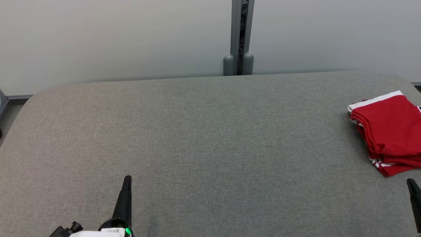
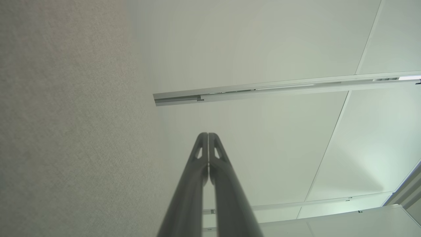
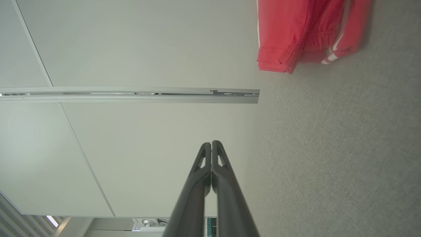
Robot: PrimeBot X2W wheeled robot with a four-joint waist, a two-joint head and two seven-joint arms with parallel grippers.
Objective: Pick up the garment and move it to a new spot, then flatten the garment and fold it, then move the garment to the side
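1 folded red garment with white trim lies at the grey tabletop's right edge. 2 sets, left jaws and right jaws, are pressed shut and empty, the right set near the cloth.

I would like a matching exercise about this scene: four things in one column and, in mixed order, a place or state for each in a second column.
Column one:
1. garment
2. left gripper
3. right gripper
4. grey post

Column two:
a. shut, at the lower left of the head view
b. red, folded, on the right side of the table
c. upright behind the table
d. shut, at the lower right, close to the garment but apart from it

Pairs: 1-b, 2-a, 3-d, 4-c
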